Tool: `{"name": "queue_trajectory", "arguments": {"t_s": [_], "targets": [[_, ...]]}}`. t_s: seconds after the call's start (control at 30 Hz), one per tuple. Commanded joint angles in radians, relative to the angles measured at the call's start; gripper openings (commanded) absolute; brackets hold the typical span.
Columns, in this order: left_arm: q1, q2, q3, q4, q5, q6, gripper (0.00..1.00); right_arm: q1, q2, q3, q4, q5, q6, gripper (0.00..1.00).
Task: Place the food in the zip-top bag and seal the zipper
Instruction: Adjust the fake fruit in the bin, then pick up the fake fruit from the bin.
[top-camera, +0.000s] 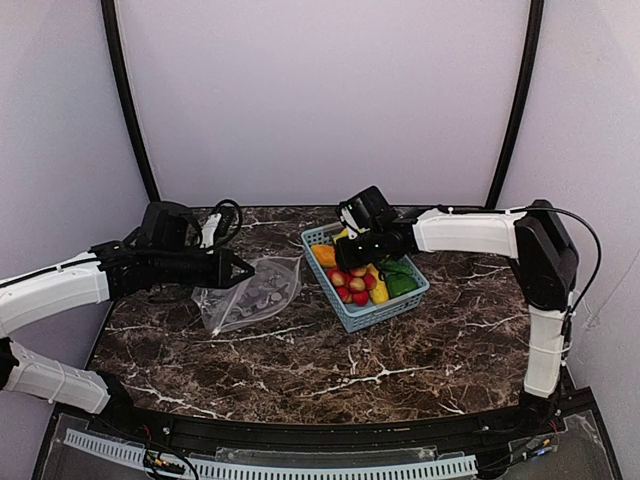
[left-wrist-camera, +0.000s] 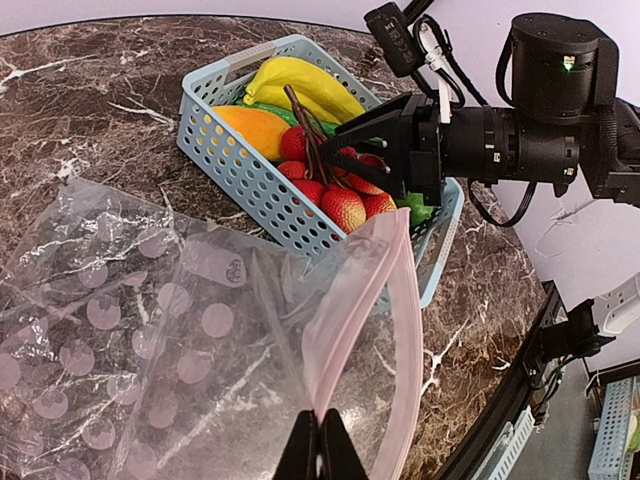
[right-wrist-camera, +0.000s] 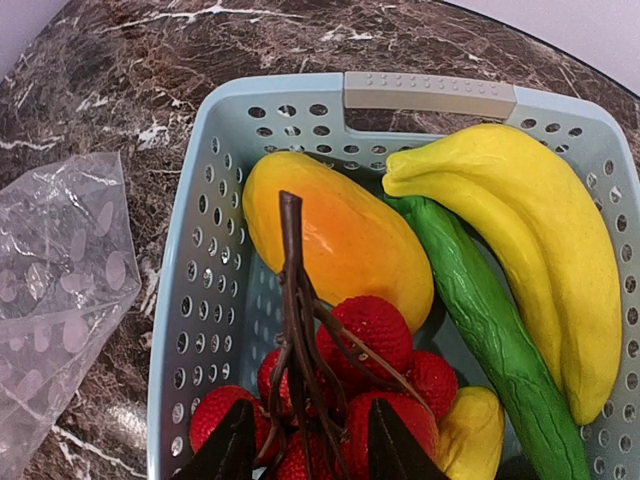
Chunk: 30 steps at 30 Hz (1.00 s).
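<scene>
This looks like a robot test cell in a lab, not a home. Plain pale walls (top-camera: 320, 100) and black poles (top-camera: 128, 100) close in a marble-pattern counter (top-camera: 300, 370). The left arm (top-camera: 60, 290) and right arm (top-camera: 465, 232) stand at its near edge, behind a slotted cable duct (top-camera: 300, 467). The food (top-camera: 358, 282) is plastic toys.

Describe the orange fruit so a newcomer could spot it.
On the dark marble table sits a light-blue perforated plastic basket. Inside, on the side nearest the clear dotted bag, lies an oval orange toy fruit. Nothing else inside is orange.
</scene>
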Motion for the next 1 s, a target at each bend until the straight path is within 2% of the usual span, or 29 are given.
{"name": "queue_trajectory", "arguments": {"t_s": [0.0, 0.17, 0.37, 0.53, 0.6, 0.73, 0.8, 0.97], "targets": [[0.006, -0.035, -0.023, 0.005, -0.001, -0.011, 0.01, 0.001, 0.027, 0.064, -0.025, -0.019, -0.032, 0.41], [0.006, -0.042, -0.03, 0.007, 0.0, -0.017, 0.01, -0.004, 0.072, 0.134, -0.061, -0.015, -0.062, 0.48], [0.007, -0.052, -0.036, 0.003, -0.002, -0.021, 0.01, -0.01, 0.146, 0.221, -0.108, 0.009, -0.09, 0.48], [0.006, -0.057, -0.033, -0.005, -0.006, -0.018, 0.01, -0.009, 0.192, 0.271, -0.128, 0.033, -0.115, 0.44], [0.007, -0.057, -0.031, -0.007, -0.006, -0.016, 0.01, -0.011, 0.206, 0.286, -0.134, 0.051, -0.118, 0.39], [0.007, -0.054, -0.028, -0.008, -0.008, -0.017, 0.01, -0.012, 0.206, 0.297, -0.141, 0.077, -0.11, 0.13], [0.006, -0.052, -0.028, -0.007, -0.006, -0.018, 0.01, -0.011, 0.194, 0.291, -0.141, 0.085, -0.105, 0.03], [0.006, -0.044, -0.026, -0.006, -0.006, -0.016, 0.01, -0.011, 0.124, 0.232, -0.125, 0.102, -0.082, 0.0]]}}
